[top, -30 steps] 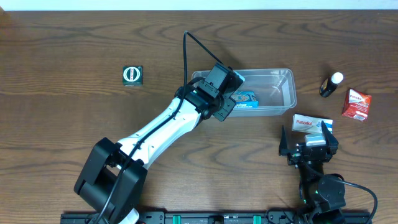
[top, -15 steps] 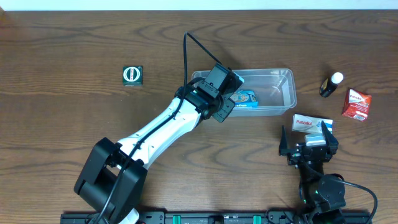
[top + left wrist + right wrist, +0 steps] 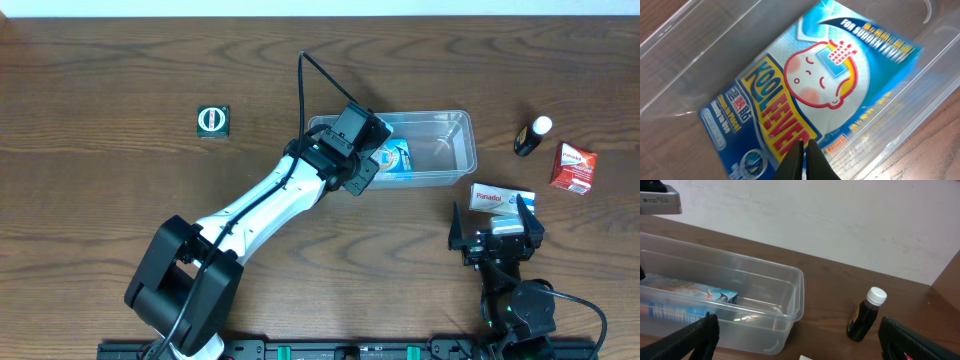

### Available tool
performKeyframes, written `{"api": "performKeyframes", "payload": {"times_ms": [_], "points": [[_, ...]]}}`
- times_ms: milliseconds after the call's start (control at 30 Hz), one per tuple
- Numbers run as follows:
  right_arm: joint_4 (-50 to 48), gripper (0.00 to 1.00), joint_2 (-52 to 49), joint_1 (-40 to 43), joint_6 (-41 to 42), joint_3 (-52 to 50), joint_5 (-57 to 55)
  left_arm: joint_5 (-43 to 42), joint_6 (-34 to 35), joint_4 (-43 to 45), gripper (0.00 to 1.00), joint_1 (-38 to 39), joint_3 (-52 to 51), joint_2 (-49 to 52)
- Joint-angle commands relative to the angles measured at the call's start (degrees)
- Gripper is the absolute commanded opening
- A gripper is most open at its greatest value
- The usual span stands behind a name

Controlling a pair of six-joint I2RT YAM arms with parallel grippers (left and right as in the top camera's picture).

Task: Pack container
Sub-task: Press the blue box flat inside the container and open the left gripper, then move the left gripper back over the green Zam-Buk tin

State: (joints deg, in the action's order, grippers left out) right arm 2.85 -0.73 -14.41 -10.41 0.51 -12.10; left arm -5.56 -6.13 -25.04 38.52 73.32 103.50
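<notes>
While the right gripper (image 3: 800, 347) is raised near the worktop (image 3: 120, 220) edge with jaws spread wide, the left gripper (image 3: 803, 160) hangs over the container (image 3: 445, 150) mid-worktop, jaws pressed together, seemingly just above the blue box (image 3: 810, 95) lying inside.

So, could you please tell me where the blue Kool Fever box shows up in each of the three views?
Overhead: the blue box lies in the left half of the clear tub, partly covered by the left arm.
Left wrist: the box fills most of the picture, lying at a slant.
Right wrist: the box sits low at the left edge, seen through the tub wall.
Shared landmark: the clear tub around it, visible in all three views.
</notes>
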Motion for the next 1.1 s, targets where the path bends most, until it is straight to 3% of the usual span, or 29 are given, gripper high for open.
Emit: {"api": "performKeyframes", "payload": {"times_ms": [0, 300, 467, 733, 1000, 1033, 1067], "points": [[0.1, 0.99, 0.1, 0.2, -0.4, -0.2, -0.5, 0.7, 0.5, 0.3, 0.06, -0.2, -0.4, 0.5], [0.1, 0.99, 0.1, 0.2, -0.4, -0.2, -0.5, 0.9, 0.5, 0.4, 0.06, -0.7, 1.0, -0.7], [0.1, 0.99, 0.1, 0.2, -0.4, -0.2, -0.5, 6.4, 5.2, 0.0, 0.06, -3.8, 3.1, -6.7], [0.1, 0.99, 0.1, 0.2, -0.4, -0.2, -0.5, 12.3, 8.7, -3.6, 0.06, -18.6, 3.2, -16.8], [0.1, 0.99, 0.1, 0.2, -0.4, -0.2, -0.5, 12.2, 11.1, -2.5, 0.07, -31.7, 3.1, -13.4], [0.1, 0.99, 0.1, 0.2, -0.4, -0.2, -0.5, 12.2, 11.0, -2.1, 0.15, -32.4, 3.1, -12.5], [0.1, 0.99, 0.1, 0.2, -0.4, -0.2, -0.5, 12.2, 11.1, -1.5, 0.44, -32.9, 3.1, -11.7]]}}
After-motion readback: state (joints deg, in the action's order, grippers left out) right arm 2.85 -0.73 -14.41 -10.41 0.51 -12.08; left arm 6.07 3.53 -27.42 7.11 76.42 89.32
